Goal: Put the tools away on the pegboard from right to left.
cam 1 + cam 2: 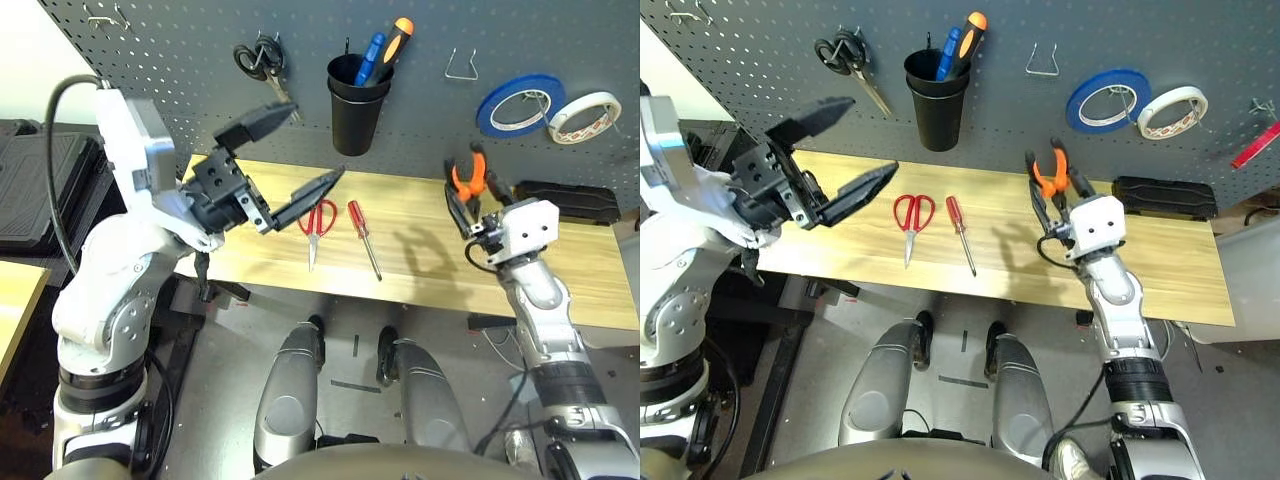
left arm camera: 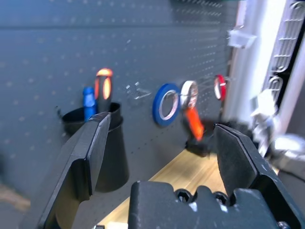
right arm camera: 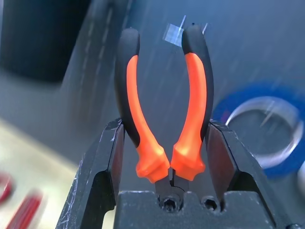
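Right wrist view: the right end effector (image 3: 164, 157) grips the orange-and-black pliers (image 3: 164, 105), handles pointing up toward the pegboard (image 3: 143, 19); their nose is hidden.

Left eye view: the left end effector (image 1: 290, 160) hangs spread and empty over the counter (image 1: 420, 250). Red-handled scissors (image 1: 316, 225) lie blades toward the robot; the red-handled screwdriver (image 1: 364, 238) lies beside them, tip nearer the robot.
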